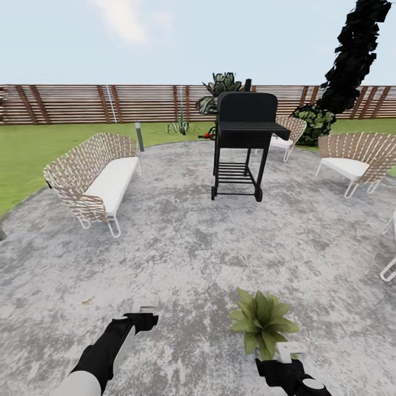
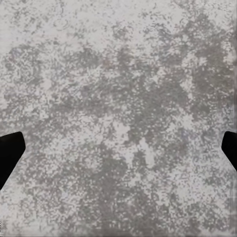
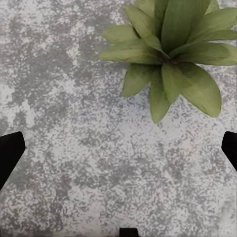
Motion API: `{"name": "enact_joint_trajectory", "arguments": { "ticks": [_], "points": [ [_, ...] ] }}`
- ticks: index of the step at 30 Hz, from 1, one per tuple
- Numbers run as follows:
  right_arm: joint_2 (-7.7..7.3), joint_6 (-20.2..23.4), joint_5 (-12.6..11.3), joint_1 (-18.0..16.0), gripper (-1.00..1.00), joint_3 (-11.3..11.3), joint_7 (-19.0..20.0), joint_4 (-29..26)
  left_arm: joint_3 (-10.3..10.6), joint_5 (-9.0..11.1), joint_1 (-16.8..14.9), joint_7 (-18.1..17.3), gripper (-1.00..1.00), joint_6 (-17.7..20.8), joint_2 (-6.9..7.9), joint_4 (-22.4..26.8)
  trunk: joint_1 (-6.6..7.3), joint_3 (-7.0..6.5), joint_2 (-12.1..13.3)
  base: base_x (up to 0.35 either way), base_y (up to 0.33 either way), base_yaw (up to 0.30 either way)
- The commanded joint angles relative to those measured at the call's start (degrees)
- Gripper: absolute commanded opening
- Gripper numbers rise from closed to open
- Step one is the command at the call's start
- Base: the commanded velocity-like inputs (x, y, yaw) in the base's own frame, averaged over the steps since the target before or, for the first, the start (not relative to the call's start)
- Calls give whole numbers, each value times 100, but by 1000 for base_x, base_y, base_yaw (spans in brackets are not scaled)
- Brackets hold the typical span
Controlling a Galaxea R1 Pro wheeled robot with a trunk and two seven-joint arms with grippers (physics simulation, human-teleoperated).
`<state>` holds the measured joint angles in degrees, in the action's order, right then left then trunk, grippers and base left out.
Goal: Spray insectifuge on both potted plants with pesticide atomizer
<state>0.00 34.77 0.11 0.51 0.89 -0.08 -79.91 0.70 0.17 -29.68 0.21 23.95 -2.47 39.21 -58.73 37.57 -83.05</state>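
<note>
one potted plant, a low rosette of broad light-green leaves, sits on the grey paving right in front of the robot, just ahead of the right gripper; in the right wrist view the plant spreads just beyond the fingertips, which stand wide apart at the frame's edges with nothing between them. the left gripper hangs over bare paving, equally wide and empty, so the robot is likely just passing with arms held low and forward for travel. the atomizer cannot be made out; a small red and dark thing lies on the lawn beside the grill, too small to identify. beyond are a woven bench, chairs, a grey bollard at the lawn's edge, and the slatted fence. with no bottle in hand, spraying cannot start yet; finding the atomizer seems the step at hand.
</note>
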Motion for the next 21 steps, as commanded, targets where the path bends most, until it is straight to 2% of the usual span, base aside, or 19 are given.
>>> {"name": "enact_joint_trajectory", "arguments": {
  "ticks": [1,3,7,21],
  "points": [
    [0,27,0,1,100,-2,-1,-12,39,-3,-2,3,100,30,-7,8,0,9,-3,0,0,237],
    [-6,29,3,1,100,-14,-1,-15,233,-1,-2,-1,100,30,-26,8,0,18,-3,0,0,237],
    [-19,30,0,1,100,-42,-1,-15,423,9,-2,-10,100,23,-33,8,0,37,-3,0,0,236],
    [-8,22,-10,1,100,-4,8,-21,466,11,-25,0,100,28,-17,23,0,109,-3,0,0,228]
  ]
}}
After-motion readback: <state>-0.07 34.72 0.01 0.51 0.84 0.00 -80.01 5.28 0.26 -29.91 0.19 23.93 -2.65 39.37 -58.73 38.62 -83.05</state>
